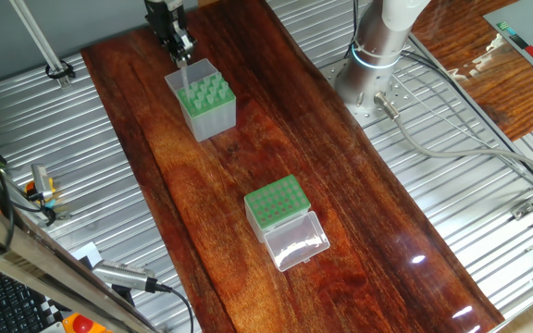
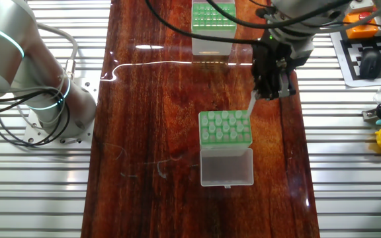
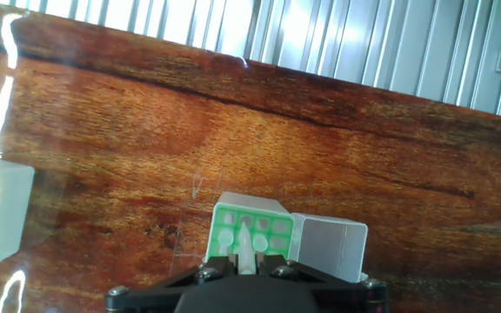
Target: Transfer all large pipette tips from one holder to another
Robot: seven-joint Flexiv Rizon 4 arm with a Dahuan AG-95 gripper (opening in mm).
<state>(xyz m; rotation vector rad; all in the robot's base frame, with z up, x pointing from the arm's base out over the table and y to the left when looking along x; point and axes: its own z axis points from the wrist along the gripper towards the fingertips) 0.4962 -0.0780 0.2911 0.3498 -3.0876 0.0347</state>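
No readable writing. My gripper (image 2: 264, 96) pinches pipette tip (image 2: 251, 104), near-upright, point down over lidded holder (image 2: 225, 127).

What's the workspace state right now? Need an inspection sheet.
Surface: wood tabletop, glossy, with glare spots.
Job's things: taller holder has many tips standing in it; shorter box has its clear lid open; one pipette tip is gripped above the taller holder.
Clutter: nothing seen on the wood.
Grippers: gripper shut on the tip.
Cables: grey cables trail from the arm base.
Surroundings: ribbed metal bench; keyboard.
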